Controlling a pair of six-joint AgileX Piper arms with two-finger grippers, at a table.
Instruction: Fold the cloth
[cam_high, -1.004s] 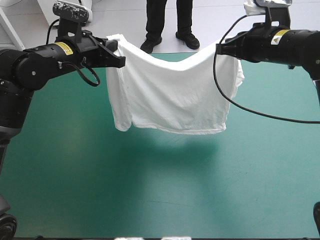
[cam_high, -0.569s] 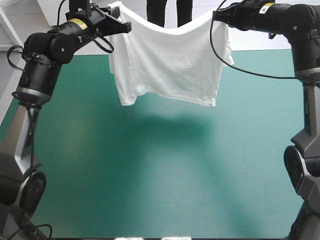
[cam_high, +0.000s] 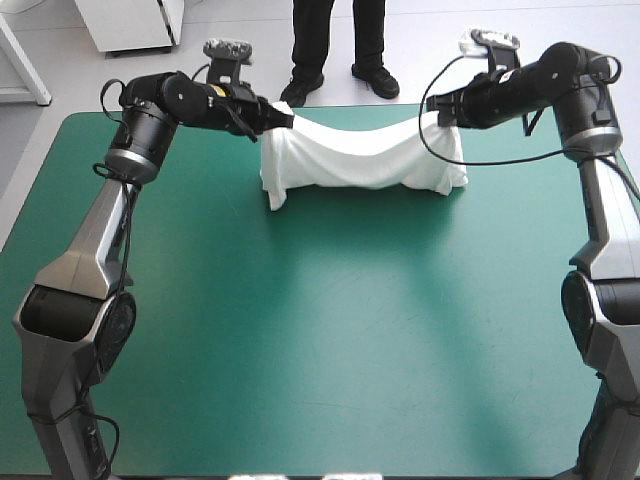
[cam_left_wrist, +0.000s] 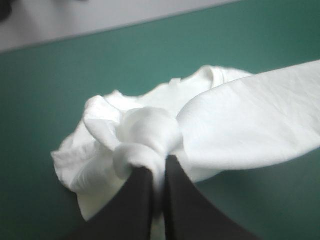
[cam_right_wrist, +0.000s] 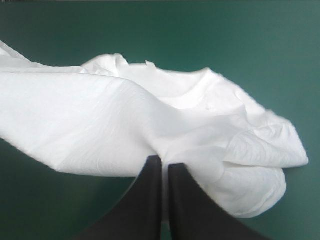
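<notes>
The white T-shirt (cam_high: 355, 158) hangs low between both grippers near the table's far edge, its lower part bunched on the teal-green cover. My left gripper (cam_high: 285, 119) is shut on the T-shirt's left end; in the left wrist view a knot of white cloth (cam_left_wrist: 150, 135) bulges above the black fingertips (cam_left_wrist: 157, 165). At the other end my right gripper (cam_high: 436, 112) is shut on the T-shirt, the cloth (cam_right_wrist: 150, 120) spreading ahead of the pinched fingers (cam_right_wrist: 164, 162). The span between them sags in the middle.
The teal-green cover (cam_high: 320, 340) lies bare across the middle and near side of the table. The far edge (cam_high: 200, 110) runs just behind the T-shirt. A black cable (cam_high: 440, 150) loops from the right wrist in front of the cloth.
Both arms have swung forward and down toward the far edge. The T-shirt, hanging full length in the air earlier, now rests its lower part on the table in a low band.
</notes>
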